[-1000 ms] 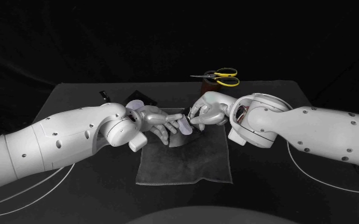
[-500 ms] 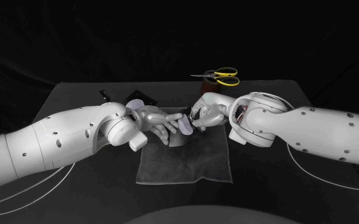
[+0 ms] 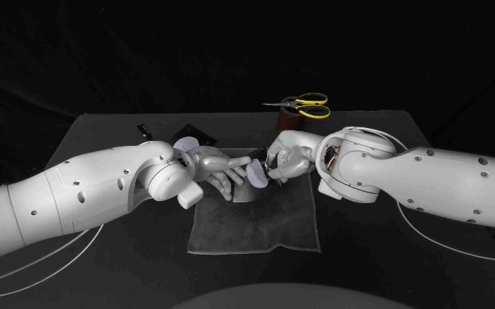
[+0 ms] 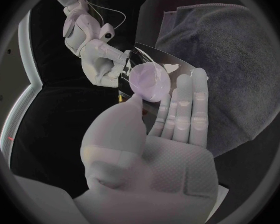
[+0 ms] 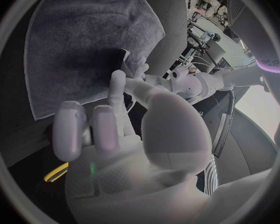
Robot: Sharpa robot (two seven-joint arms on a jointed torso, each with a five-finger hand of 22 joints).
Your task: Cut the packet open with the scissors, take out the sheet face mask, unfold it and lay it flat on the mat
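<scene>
Packet: dead centre of the head view, the foil packet (image 4: 168, 62) is held between the two hands, just over the top edge of the mat (image 3: 258, 227).
Left robot hand (image 3: 219, 169): grasping the packet. The thumb pad presses on its shiny face and the fingers lie flat underneath, as its wrist view shows plainly.
Right robot hand (image 3: 286, 159): coming in from the other side with its fingertips pinched on the packet's corner. I cannot tell whether they have only foil or something from inside it.
Scissors (image 3: 306, 106): yellow handles, sitting on a brown holder (image 3: 287, 118) above and right of centre, well apart from both hands and touched by neither.
Mat: grey cloth spread on the black counter (image 3: 98, 130), lower centre of the frame, directly below the packet.
Cut: the packet's edge is too hidden by fingers to tell whether it is open.
Progress: with the scissors parked and both hands working the packet, this looks like the take-out step, so the cut is probably done, though that is a judgement and not something seen.
Left to do: draw the sheet mask out, unfold it, and lay it flat on the mat. No mask is laid out yet, so most of the task remains.
</scene>
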